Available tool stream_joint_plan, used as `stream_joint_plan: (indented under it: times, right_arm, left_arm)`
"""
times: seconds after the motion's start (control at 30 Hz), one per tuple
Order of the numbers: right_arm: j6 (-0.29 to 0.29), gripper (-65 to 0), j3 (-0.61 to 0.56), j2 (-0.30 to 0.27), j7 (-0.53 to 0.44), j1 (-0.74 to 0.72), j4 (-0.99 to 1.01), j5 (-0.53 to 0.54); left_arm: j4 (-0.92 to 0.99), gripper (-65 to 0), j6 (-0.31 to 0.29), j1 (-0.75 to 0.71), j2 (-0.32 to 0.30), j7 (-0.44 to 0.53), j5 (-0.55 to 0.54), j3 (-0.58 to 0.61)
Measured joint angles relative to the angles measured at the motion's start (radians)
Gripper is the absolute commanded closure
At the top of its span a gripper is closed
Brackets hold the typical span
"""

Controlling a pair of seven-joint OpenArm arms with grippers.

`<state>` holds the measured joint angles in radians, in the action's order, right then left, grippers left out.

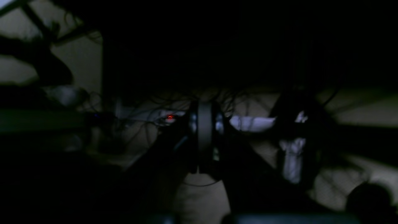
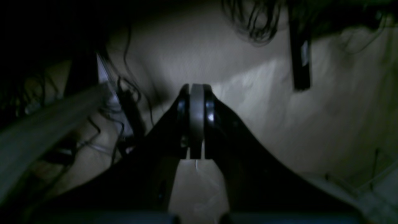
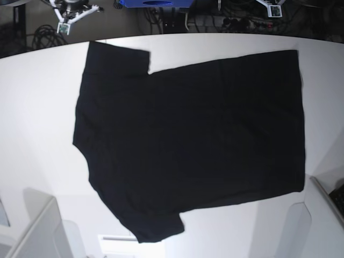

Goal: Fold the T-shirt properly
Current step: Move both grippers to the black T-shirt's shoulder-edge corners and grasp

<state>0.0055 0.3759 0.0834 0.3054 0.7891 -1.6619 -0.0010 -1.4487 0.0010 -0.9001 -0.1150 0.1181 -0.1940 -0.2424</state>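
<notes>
The black T-shirt (image 3: 193,145) lies spread flat on the white table (image 3: 37,107), plain side up. Its sleeves point to the upper left and the lower middle, and its hem is at the right. No print shows. My left gripper (image 1: 204,109) is shut and holds nothing; it shows in the base view and in the dim left wrist view. My right gripper (image 2: 196,93) is shut and holds nothing, over a pale surface in the right wrist view. Both grippers show in the base view, and the shirt shows in neither wrist view.
Grey arm parts stand at the table's near left corner (image 3: 37,226) and near right corner (image 3: 322,215). Cables and white parts of my grippers lie beyond the far edge. Loose cables (image 2: 252,21) and a dark bar (image 2: 300,56) show in the right wrist view.
</notes>
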Motion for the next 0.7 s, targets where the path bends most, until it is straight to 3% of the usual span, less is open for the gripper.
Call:
stream_joint_plan:
  times: [0.17,0.3,0.43,0.53,0.6,0.7]
  right_arm:
    - [0.002,0.0,0.027,0.029,0.047,0.016,-0.206,-0.002]
    - [0.003,0.0,0.028,0.026,0.064,-0.038,-0.266,0.000]
    - [0.004,0.0,0.027,0.028,0.059,-0.104,-0.285,0.003]
    - [0.043,0.0,0.002,0.031,0.061,-0.121,-0.290,0.086]
    - [0.087,0.0,-0.002,0.035,0.066,-0.122,-0.296,0.192]
    - [0.114,-24.0,-0.002,0.032,0.064,-0.126,-0.299,0.319]
  left_arm:
    - [-0.220,0.0,0.004,-0.118,-0.077,0.005,-0.142,-0.004]
    - [-0.349,0.0,-0.011,-0.148,-0.108,0.005,-0.216,-0.026]
    - [-0.361,0.0,0.000,-0.131,-0.111,0.001,-0.312,-0.090]
    - [-0.352,0.0,0.003,-0.089,-0.108,0.001,-0.365,-0.122]
    - [-0.354,-6.6,-0.005,-0.083,-0.108,0.002,-0.394,-0.143]
    - [-0.352,-21.4,0.010,-0.083,-0.108,0.001,-0.449,-0.180]
